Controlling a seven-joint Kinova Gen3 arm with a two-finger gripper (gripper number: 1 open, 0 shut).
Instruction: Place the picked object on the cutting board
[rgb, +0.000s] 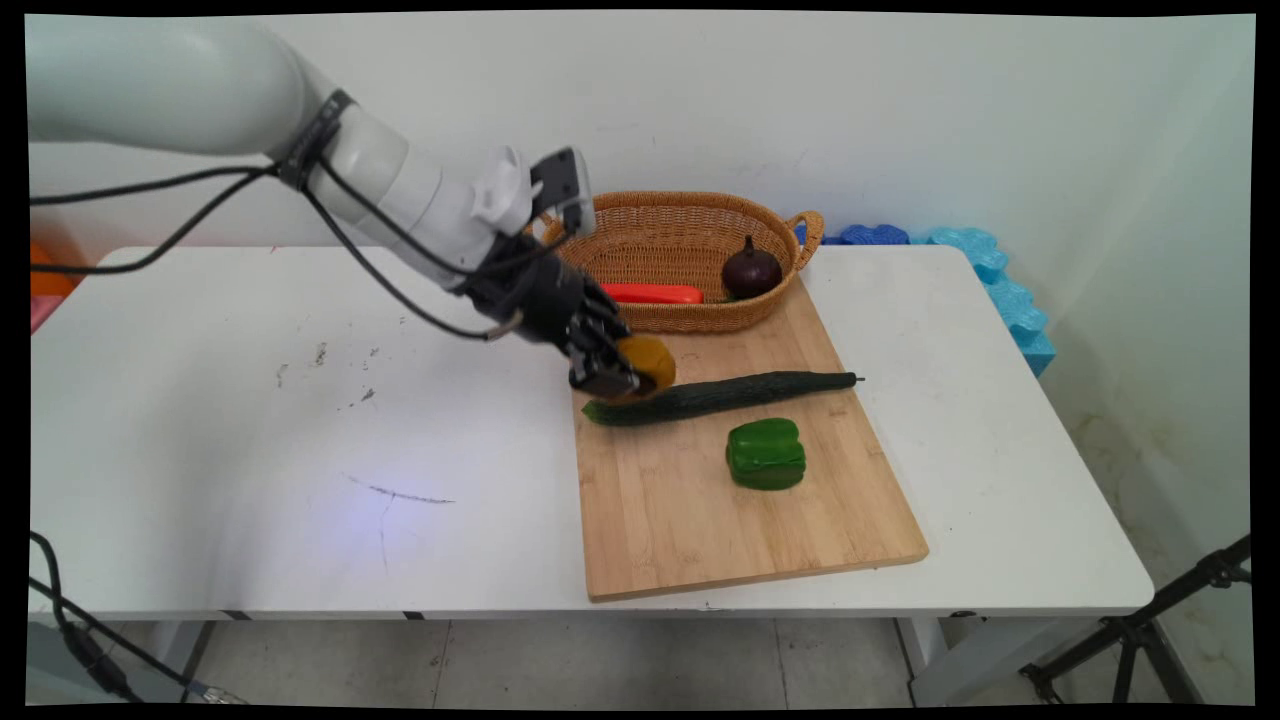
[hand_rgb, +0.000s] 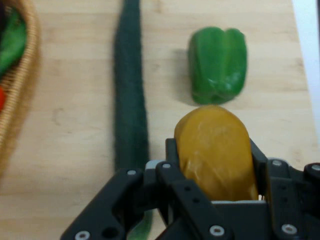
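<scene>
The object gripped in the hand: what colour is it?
Yellow-orange object, clearest in the hand view.

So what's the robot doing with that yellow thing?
The robot's gripper is shut on a yellow-orange vegetable, holding it just above the left end of a long cucumber on the wooden cutting board. A green pepper sits on the board too, on the near side of the cucumber. At the far end of the board, a wicker basket holds a dark purple onion and something red.
</scene>
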